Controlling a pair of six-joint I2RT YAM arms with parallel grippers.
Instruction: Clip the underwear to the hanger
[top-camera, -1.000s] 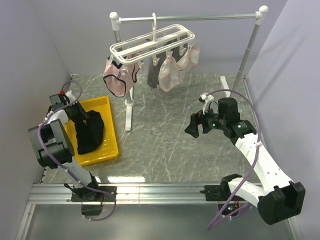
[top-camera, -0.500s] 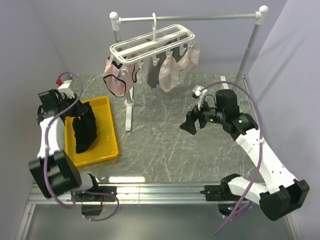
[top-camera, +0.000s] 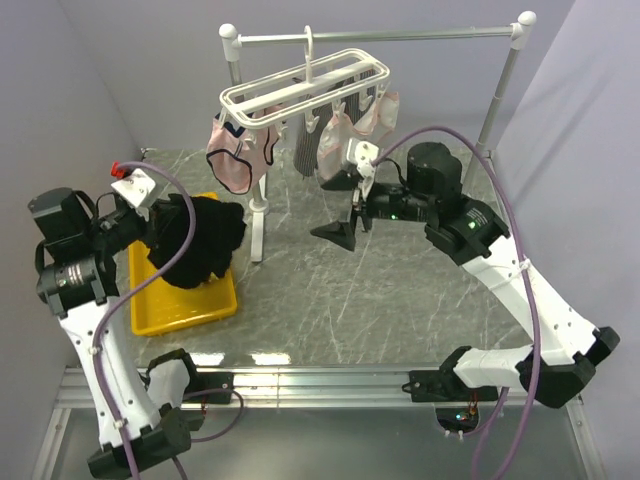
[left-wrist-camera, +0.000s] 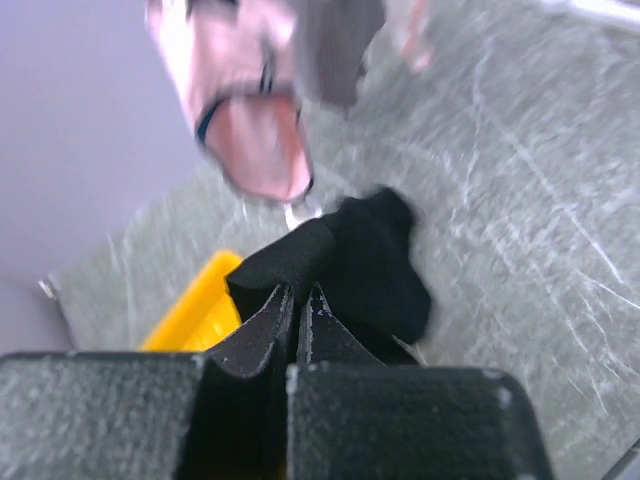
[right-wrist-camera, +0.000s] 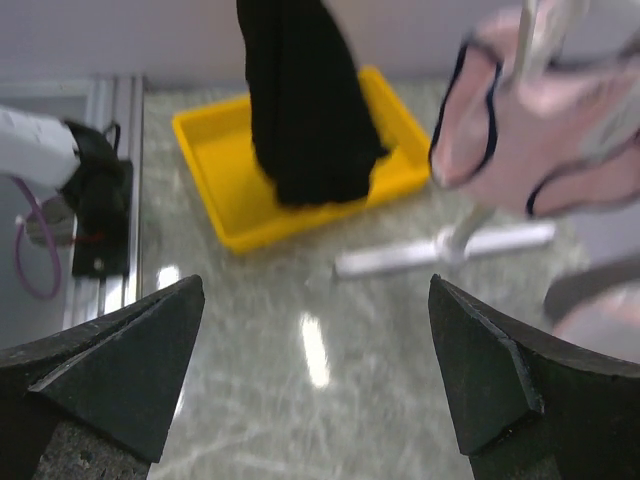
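Observation:
The black underwear (top-camera: 197, 240) hangs from my left gripper (top-camera: 160, 225), which is shut on its upper edge and holds it above the yellow tray (top-camera: 190, 305). In the left wrist view the fabric (left-wrist-camera: 350, 265) bunches just past the closed fingertips (left-wrist-camera: 297, 300). The right wrist view shows it (right-wrist-camera: 305, 100) dangling over the tray (right-wrist-camera: 250, 210). The white hanger (top-camera: 305, 85) hangs by its hook from the rail, with pink garments clipped below. My right gripper (top-camera: 342, 212) is open and empty, raised just below the hanger's clipped garments.
The grey rail stand (top-camera: 255, 205) has a post between the tray and my right gripper, and another post (top-camera: 497, 100) at the back right. Pale pink underwear (top-camera: 238, 155) and a grey striped garment (top-camera: 303, 148) hang from the hanger's clips. Walls close both sides.
My left gripper has lifted the black underwear up out of the tray. My right gripper has risen and moved left toward the hanger, still open.

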